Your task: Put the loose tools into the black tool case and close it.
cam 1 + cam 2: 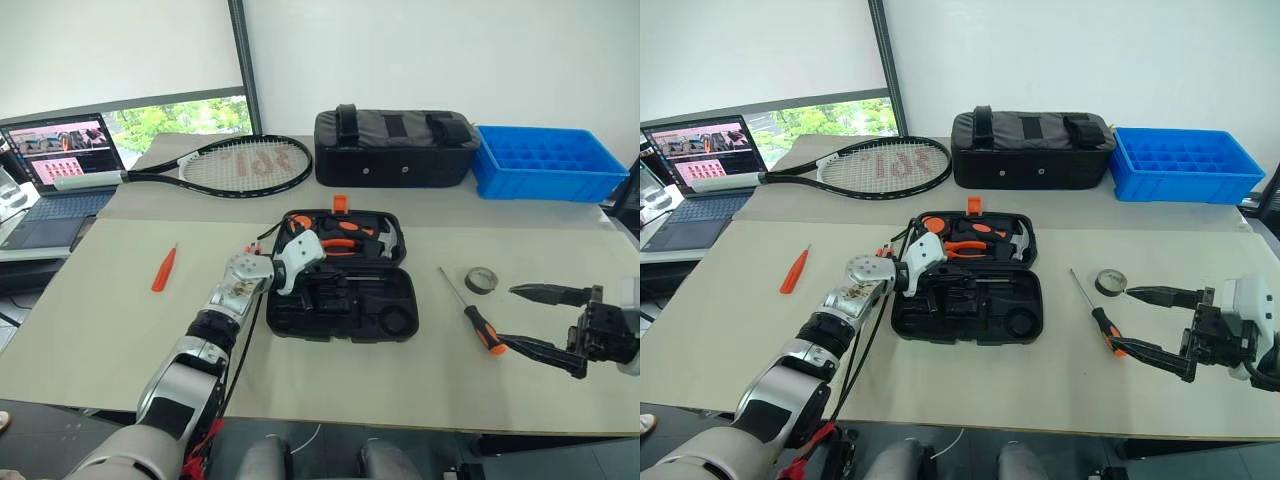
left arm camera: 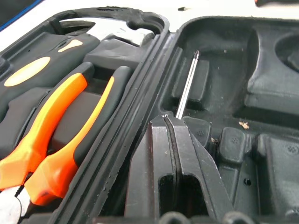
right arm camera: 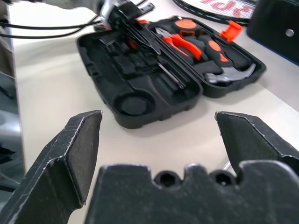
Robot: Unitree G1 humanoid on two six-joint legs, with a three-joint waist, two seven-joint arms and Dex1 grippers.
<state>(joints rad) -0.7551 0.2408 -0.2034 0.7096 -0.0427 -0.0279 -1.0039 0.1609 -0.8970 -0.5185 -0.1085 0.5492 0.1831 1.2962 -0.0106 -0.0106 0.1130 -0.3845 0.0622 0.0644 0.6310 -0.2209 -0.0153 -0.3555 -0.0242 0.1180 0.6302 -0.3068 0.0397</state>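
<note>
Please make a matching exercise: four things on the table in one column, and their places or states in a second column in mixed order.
Things:
1. left pincer
2. right pincer
3. all-orange screwdriver
4. grey tape roll

Places or states:
A. wide open above the table
B. lying alone, left of the black tool case
C. shut on a thin screwdriver shaft over the case
D. beside the black-and-orange screwdriver

Pairs: 1-C, 2-A, 3-B, 4-D

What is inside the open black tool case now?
The black tool case holds orange-handled pliers and a hammer. The left gripper holds a screwdriver shaft over mostly empty slots.
</note>
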